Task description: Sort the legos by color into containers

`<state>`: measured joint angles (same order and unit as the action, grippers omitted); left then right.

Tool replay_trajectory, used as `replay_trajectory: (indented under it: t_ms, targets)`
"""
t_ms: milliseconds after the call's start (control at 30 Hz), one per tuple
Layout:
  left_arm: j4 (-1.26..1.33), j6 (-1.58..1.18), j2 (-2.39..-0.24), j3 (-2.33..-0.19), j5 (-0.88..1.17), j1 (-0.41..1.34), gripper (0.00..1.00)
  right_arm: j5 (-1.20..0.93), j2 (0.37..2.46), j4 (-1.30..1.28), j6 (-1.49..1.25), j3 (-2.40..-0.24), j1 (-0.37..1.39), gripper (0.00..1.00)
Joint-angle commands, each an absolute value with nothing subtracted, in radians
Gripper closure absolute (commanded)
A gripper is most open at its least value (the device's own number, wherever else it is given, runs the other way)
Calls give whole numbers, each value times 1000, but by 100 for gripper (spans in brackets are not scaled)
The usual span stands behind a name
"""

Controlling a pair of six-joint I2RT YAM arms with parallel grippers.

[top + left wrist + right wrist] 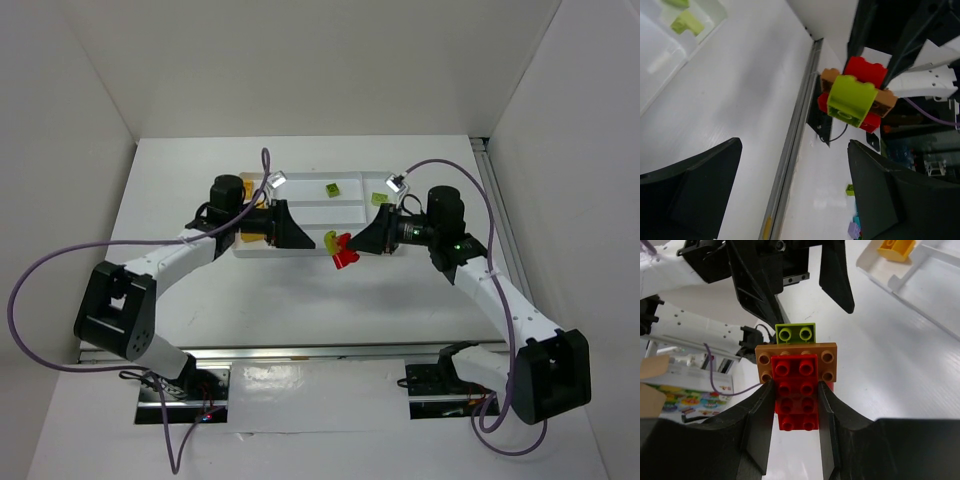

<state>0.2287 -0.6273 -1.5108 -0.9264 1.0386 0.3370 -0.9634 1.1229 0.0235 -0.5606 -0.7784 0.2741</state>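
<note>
My right gripper (352, 246) is shut on a stack of joined legos held above the table, just in front of the white tray (300, 190). In the right wrist view its fingers clamp a red brick (797, 395) under a tan plate (826, 359), with a lime green brick (796, 333) at the far end. My left gripper (305, 232) is open and empty, facing the stack (855, 95) with a short gap between them. One lime brick (331, 188) lies in a middle slot, another (380, 198) in the right section. A yellow-orange brick (895, 247) lies in the tray's left end.
The tray lies across the middle of the table behind both grippers. An aluminium rail (790, 145) runs along the table's right edge. Beyond the rail at the front edge, small loose bricks (851, 189) lie off the table. White walls enclose the workspace on three sides.
</note>
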Motion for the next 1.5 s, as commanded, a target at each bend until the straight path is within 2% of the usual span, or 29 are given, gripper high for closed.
replay_trajectory:
  t_ms: [0, 167, 333, 567, 700, 733, 967, 1000, 1033, 1100, 1167, 1367, 1467]
  targets:
    - [489, -689, -1497, -923, 1177, 362, 2, -1049, 1103, 98, -565, -788, 270, 80]
    - [606, -750, -1529, -942, 1265, 408, 3, -1092, 1103, 87, -555, -799, 270, 80]
    - [382, -560, -1529, -1019, 1267, 471, 5, -1101, 1112, 97, -555, -799, 270, 80]
    - [437, -613, -1574, -1039, 1267, 480, 11, -1101, 1121, 87, -545, -818, 298, 80]
    - [459, -623, -1574, -1039, 1258, 480, 20, -1101, 1131, 89, -545, -807, 307, 80]
    - [459, -632, -1574, -1039, 1258, 480, 28, -1101, 1131, 89, -545, -807, 307, 80]
    - [470, -641, -1583, -1039, 1235, 489, 55, -1025, 1150, -6, -477, -816, 330, 80]
    - [456, -629, -1583, -1039, 1235, 489, 75, -991, 1150, -24, -466, -816, 330, 80]
    - [402, -603, -1574, -1049, 1221, 489, 87, -973, 1150, -58, -448, -816, 319, 80]
    - [339, -571, -1574, -1060, 1197, 489, 100, -924, 1138, -93, -431, -827, 290, 81]
    - [327, -575, -1574, -1052, 1215, 489, 100, -862, 1112, -127, -407, -836, 275, 81]
    - [316, -574, -1555, -970, 1215, 454, 100, -871, 1092, -141, -407, -836, 213, 81]
    - [200, -522, -1545, -994, 1166, 404, 100, -816, 1092, -187, -385, -836, 213, 81]
